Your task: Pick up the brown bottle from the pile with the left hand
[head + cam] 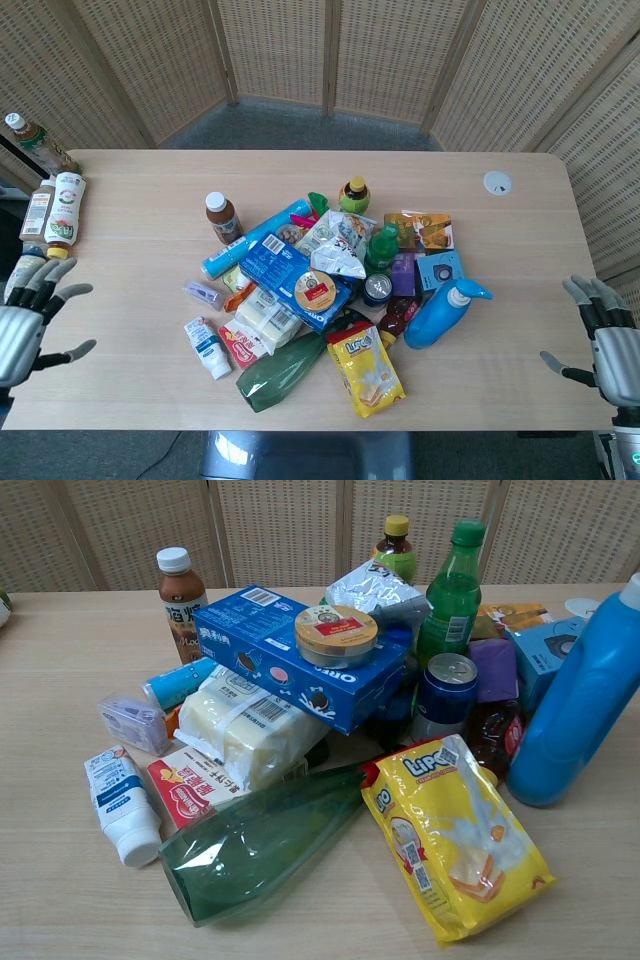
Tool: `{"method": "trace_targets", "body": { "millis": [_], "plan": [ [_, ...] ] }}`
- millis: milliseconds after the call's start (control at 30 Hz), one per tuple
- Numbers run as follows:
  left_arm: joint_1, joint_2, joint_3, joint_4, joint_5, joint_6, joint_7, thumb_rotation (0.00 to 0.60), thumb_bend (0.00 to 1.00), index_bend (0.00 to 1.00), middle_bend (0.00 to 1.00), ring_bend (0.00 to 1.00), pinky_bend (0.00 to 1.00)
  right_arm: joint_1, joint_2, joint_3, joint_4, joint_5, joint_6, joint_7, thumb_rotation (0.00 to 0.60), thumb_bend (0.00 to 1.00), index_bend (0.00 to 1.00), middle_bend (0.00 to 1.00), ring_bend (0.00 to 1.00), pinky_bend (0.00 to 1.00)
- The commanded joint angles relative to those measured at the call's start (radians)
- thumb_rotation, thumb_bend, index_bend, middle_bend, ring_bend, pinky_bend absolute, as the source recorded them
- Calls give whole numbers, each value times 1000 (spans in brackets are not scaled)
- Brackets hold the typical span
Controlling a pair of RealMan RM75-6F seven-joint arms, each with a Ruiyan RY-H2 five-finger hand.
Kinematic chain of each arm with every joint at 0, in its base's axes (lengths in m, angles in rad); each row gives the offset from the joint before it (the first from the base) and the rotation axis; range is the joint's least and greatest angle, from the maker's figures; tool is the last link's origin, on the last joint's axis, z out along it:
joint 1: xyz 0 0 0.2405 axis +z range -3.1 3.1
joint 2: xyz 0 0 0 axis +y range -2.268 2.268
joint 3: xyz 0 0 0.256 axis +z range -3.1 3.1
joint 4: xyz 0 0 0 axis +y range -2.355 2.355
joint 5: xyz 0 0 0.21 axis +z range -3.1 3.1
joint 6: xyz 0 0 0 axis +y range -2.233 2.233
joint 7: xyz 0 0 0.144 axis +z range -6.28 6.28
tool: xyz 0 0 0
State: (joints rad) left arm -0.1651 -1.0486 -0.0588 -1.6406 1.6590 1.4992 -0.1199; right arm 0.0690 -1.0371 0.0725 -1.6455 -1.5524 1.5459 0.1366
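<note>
The left hand (22, 335), a grey metal-and-black five-finger hand, sits at the nine o'clock edge of the head view, over the left end of the desk (130, 300). It is empty, its fingers (38, 282) fanned apart and pointing toward twelve o'clock, the thumb stretched out toward three o'clock. The right hand (612, 345), of the same grey build, sits at about four o'clock, over the desk's right end. It too holds nothing, fingers spread and upright, thumb reaching toward nine o'clock. The chest view shows neither hand.
</note>
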Motion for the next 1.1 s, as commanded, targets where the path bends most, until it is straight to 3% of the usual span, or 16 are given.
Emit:
{"method": "trace_targets", "body": {
  "millis": [33,167,300,467,633,833,1100],
  "plan": [
    [-99,-1,-72,-39,-67,-110,104,600,0,273,0,0,0,1,2,-1,2,0,-4,4,600,0,0,0,0,0],
    [-196,-24,-123,-59,-150,-243,245,600,0,230,0,0,0,1,3,-2,2,-3,-6,8,600,0,0,0,0,0],
    [-293,-66,-184,-73,-298,-363,374,600,0,171,0,0,0,-1,5,0,2,-1,-1,11,600,0,0,0,0,0],
    [-394,-139,-244,-51,-487,-446,502,600,0,127,0,0,0,-2,6,2,5,6,-5,15,600,0,0,0,0,0],
    [-478,-222,-290,10,-657,-469,580,600,0,21,0,0,0,2,2,2,9,7,-13,14,600,0,0,0,0,0],
    [-498,-360,-316,121,-720,-442,441,600,0,0,0,0,0,7,-3,2,12,8,-22,9,600,0,0,0,0,0],
    [-473,-563,-309,349,-606,-303,190,600,0,0,0,0,0,7,-4,-2,10,-2,-20,6,600,0,0,0,0,0]
  ]
}}
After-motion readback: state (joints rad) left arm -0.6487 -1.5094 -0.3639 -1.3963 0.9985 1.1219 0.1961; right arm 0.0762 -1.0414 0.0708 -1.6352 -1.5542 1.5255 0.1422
